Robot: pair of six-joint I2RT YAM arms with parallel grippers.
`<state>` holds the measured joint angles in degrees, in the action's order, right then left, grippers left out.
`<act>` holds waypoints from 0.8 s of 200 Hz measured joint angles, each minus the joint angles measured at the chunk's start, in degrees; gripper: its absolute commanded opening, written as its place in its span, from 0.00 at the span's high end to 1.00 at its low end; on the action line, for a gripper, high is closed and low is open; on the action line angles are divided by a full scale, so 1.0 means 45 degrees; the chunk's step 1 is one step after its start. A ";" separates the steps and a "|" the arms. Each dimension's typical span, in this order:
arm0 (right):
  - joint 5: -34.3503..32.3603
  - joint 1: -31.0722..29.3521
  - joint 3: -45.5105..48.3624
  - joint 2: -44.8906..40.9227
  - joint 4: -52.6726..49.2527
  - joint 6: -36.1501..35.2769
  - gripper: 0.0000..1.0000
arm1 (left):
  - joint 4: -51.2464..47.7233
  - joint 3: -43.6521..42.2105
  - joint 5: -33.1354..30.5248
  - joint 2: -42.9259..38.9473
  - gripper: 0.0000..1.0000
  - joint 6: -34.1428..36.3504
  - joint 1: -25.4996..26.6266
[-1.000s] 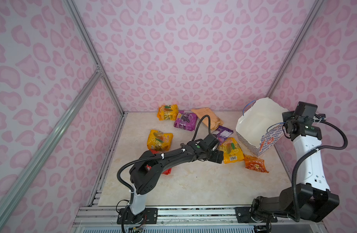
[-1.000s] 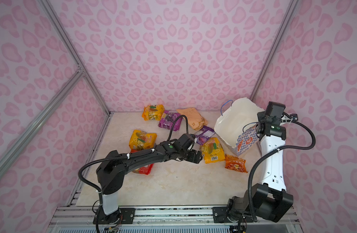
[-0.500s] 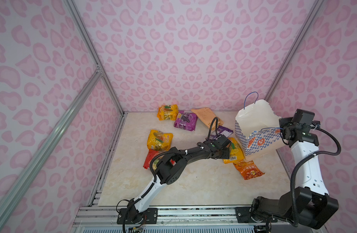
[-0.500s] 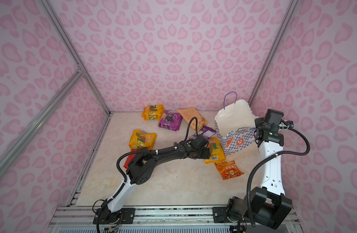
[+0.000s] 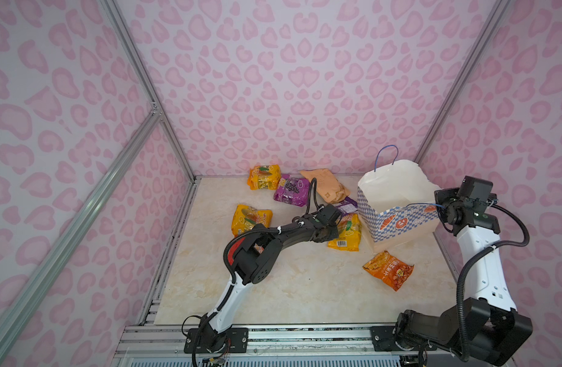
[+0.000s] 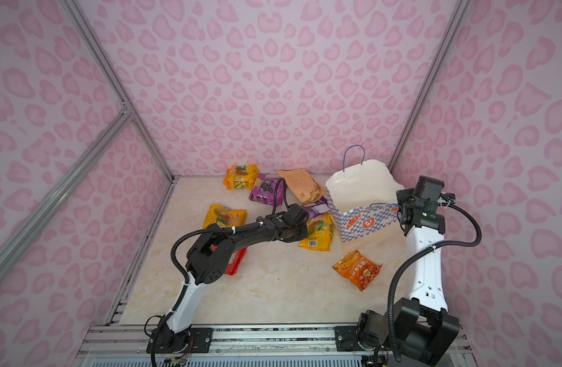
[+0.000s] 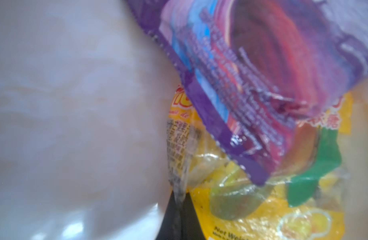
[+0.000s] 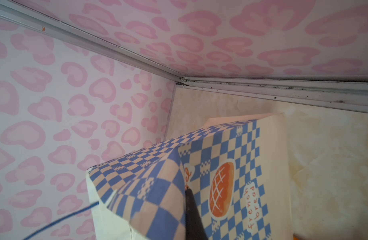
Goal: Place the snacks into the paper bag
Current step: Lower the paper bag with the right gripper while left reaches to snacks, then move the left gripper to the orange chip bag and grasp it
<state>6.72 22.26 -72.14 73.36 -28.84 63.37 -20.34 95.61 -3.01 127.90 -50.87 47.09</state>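
Left side first: I had the left arm (image 5: 257, 254) folded tight at the elbow, forearm stretched low over the surface (image 5: 305, 286). The left gripper (image 5: 334, 231) was clenched on the crimped edge of the near yellow packet (image 5: 346, 235), just beside the paper bag (image 5: 400, 222). Across on the right, the right arm (image 5: 481, 263) stood tall with its wrist bent inward. The right gripper (image 5: 445, 212) was pinched on the bag's near rim. The bag sat tilted in the far right corner, white inside facing up.

Hard to read: in both top views the wrists hid both sets of fingertips. The left wrist picture was blurred; I made out one dark fingertip (image 7: 168, 230) at the packet's seam, and the small purple packet (image 7: 272, 62) lying over the yellow one. The red packet (image 6: 237, 260) was mostly under the left elbow. I couldn't see the bag's floor.

The count, left to right: eight snacks, all out on the surface. That was the red one, the left yellow packet (image 5: 251, 217), the back yellow packet (image 5: 264, 177), the grape packet (image 5: 291, 190), the tan pouch (image 5: 325, 187), the two by the gripper, and the orange packet (image 5: 388, 269). One bag, two arms.
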 measured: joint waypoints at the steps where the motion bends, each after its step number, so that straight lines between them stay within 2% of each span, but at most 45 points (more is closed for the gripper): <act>1: 0.0005 -0.0005 0.0005 -0.0005 -0.0005 0.0000 1.00 | -0.0024 -0.0112 -0.0039 -0.0087 0.96 0.0000 -0.0049; 50: 0.0418 -0.0034 0.0248 -0.0019 0.0000 -0.0131 1.00 | -0.0656 -0.3512 -0.0976 -0.3259 0.96 0.0369 -0.2176; 60: 0.0447 -0.0058 0.0296 -0.0019 0.0000 -0.0136 1.00 | -0.0884 -0.3798 -0.1049 -0.3536 0.94 0.0539 -0.2701; 78: 0.0520 -0.0087 0.0350 -0.0010 0.0010 -0.0136 1.00 | -0.1141 -0.3925 -0.1214 -0.3745 0.65 0.0869 -0.3361; 84: 0.0529 -0.0087 0.0355 0.0000 0.0034 -0.0136 1.00 | -0.1200 -0.3925 -0.1307 -0.3827 0.52 0.1005 -0.3444; 94: 0.0559 -0.0087 0.0355 0.0029 0.0053 -0.0131 1.00 | -0.1195 -0.3925 -0.1307 -0.4065 0.39 0.1088 -0.3458; 110: 0.0563 -0.0087 0.0350 0.0102 0.0058 -0.0131 1.00 | -0.1175 -0.3925 -0.1350 -0.4605 0.27 0.1515 -0.3079; 124: 0.0568 -0.0087 0.0296 0.0204 0.0049 -0.0126 1.00 | -0.1175 -0.3920 -0.1433 -0.5202 0.20 0.1967 -0.2268; 160: 0.0607 -0.0087 0.0194 0.0345 0.0063 -0.0126 1.00 | -0.0903 -0.3959 -0.1676 -0.6339 0.19 0.3118 0.0525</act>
<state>9.45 21.87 -71.26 74.91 -28.56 62.81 -24.40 77.80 -10.55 99.37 -36.84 49.45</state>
